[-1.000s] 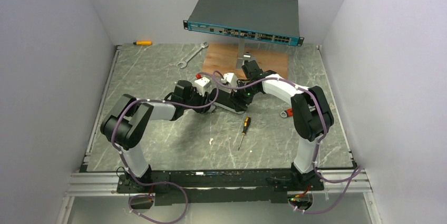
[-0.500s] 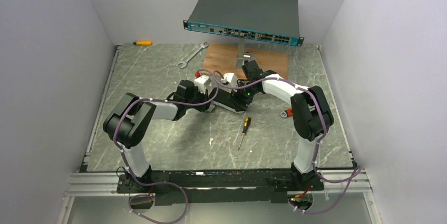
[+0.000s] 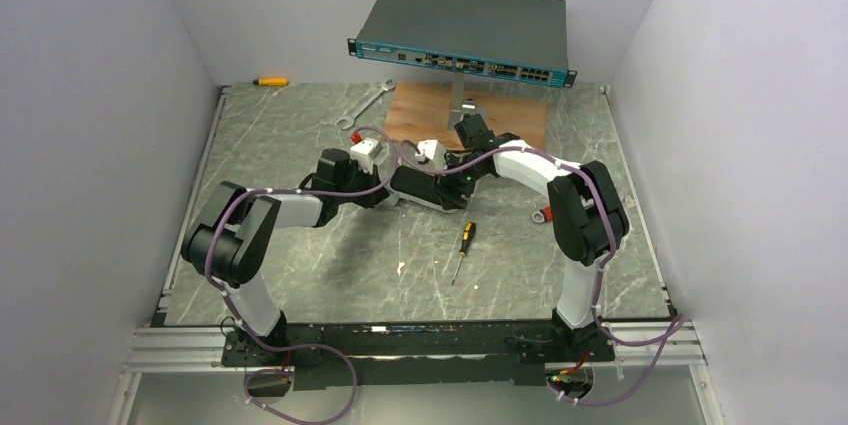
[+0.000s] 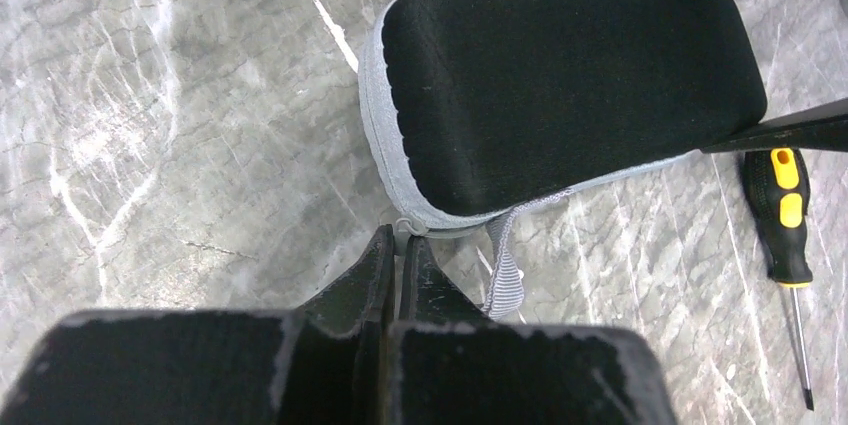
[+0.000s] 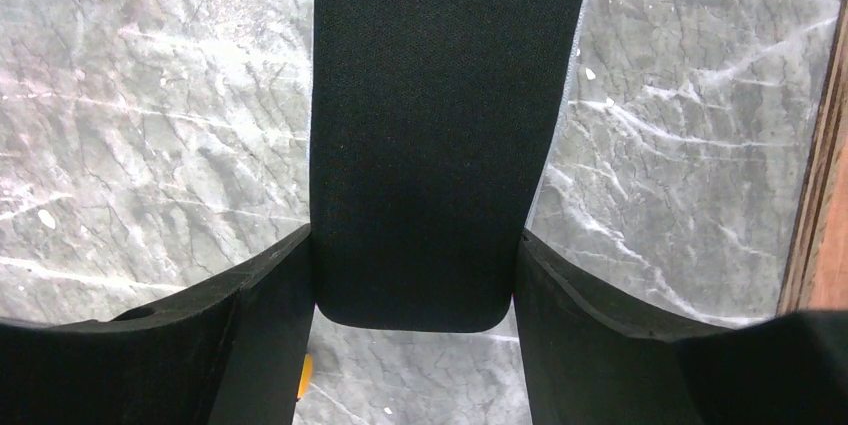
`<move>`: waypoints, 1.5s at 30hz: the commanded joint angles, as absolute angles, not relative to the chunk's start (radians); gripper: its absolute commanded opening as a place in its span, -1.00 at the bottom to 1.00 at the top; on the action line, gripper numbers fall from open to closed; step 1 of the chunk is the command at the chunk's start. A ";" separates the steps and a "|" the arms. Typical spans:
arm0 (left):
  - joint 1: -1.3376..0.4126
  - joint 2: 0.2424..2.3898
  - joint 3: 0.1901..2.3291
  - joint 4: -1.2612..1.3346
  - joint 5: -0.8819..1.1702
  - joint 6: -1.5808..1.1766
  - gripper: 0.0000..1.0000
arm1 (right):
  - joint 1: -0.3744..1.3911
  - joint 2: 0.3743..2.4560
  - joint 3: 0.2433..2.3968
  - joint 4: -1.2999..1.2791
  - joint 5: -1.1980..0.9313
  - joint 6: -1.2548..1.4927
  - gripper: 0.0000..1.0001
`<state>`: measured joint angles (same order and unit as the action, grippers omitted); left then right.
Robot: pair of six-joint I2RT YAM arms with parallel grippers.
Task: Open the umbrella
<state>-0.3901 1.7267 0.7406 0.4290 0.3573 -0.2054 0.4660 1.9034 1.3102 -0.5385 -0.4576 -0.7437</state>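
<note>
Umbrella (image 3: 425,188): packed in a black zip case with a pale grey rim. It lies flat on the marble table (image 3: 300,145), in the middle of the overhead view between the two arms.
Right gripper (image 5: 415,250): the jaws are spread wide and press both long sides of the case at its right-hand end, so the pack is clamped.
Left gripper (image 4: 398,245): the fingers are drawn tight together at the rounded corner, lower centre of the left wrist view. The tips meet on the small zip pull (image 4: 403,228), which looks nipped between them.
Grey strap (image 4: 503,263): hangs loose from the rim just right of those tips.
Step in hand: probably running the zip so the umbrella can come out.
Risk, pull slips: the tab is thin, and a tug off the zip's line could pop it free.
Risk, case drags: if the clamp is light, the pack may slide or swivel towards the left arm instead of unzipping.
Risk, zip binds: the slider sits on a curve, so a straight pull could jam it in the fabric.
Risk, screwdriver (image 4: 785,195): it lies near the case at right but apart from it, and a swinging case could knock it.
</note>
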 commanded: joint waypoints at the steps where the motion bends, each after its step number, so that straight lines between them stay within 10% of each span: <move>1: -0.343 1.692 0.758 0.477 0.353 -0.122 -1.00 | 0.456 1.942 1.296 -0.622 -0.399 -0.892 -0.58; 19: -0.303 1.638 0.782 0.321 0.625 0.126 -1.00 | 0.482 1.940 1.287 -0.735 -0.392 -1.497 -0.84; 24: -0.316 1.659 0.706 0.381 0.659 -0.053 -1.00 | 0.480 1.870 1.230 -0.622 -0.478 -1.628 -0.38; 31: -0.359 1.664 0.620 0.502 0.608 -0.187 -1.00 | 0.448 1.808 1.351 -0.519 -0.513 -1.052 0.63; 45: -0.457 1.690 0.563 0.677 0.549 -0.299 -1.00 | 0.416 1.646 1.291 -0.657 -0.315 -0.072 0.48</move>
